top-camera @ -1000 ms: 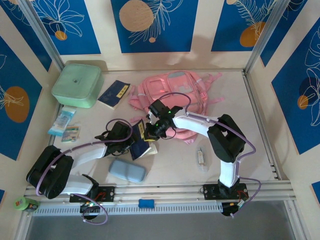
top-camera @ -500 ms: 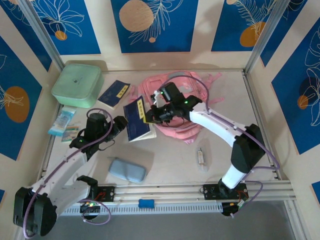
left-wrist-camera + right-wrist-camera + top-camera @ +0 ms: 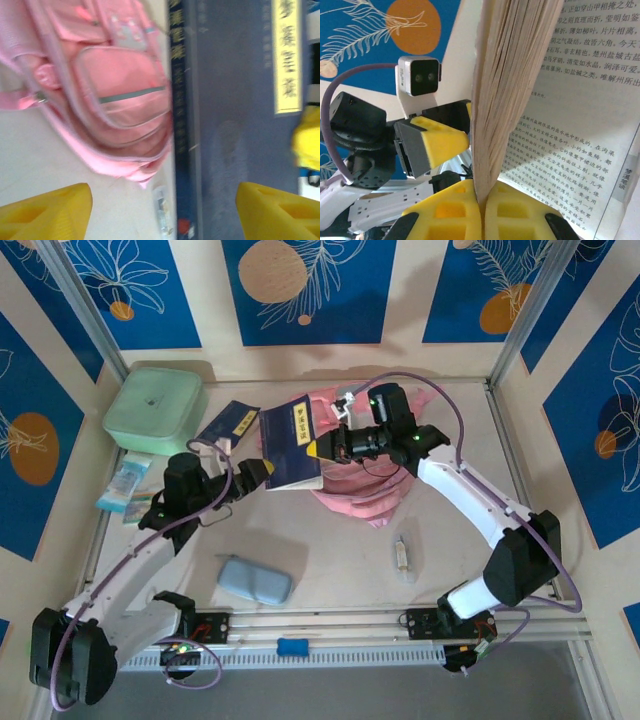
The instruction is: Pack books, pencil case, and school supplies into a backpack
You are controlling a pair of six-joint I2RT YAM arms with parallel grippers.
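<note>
Navy book [image 3: 290,448] clamped in R gripper [image 3: 321,448] by backpack [image 3: 362,495]; L gripper [image 3: 262,471] jaws apart.

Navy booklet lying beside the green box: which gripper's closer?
Left. The left gripper, open, sits just right of the booklet, toward the arm bases. The right gripper is farther right, shut on another navy book.

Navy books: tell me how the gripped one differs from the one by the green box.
The held book is clamped in the right gripper, off the table; the other book lies flat by the green box. The held book's pages fan open; the other book is closed. Both have navy covers with yellow labels.
</note>
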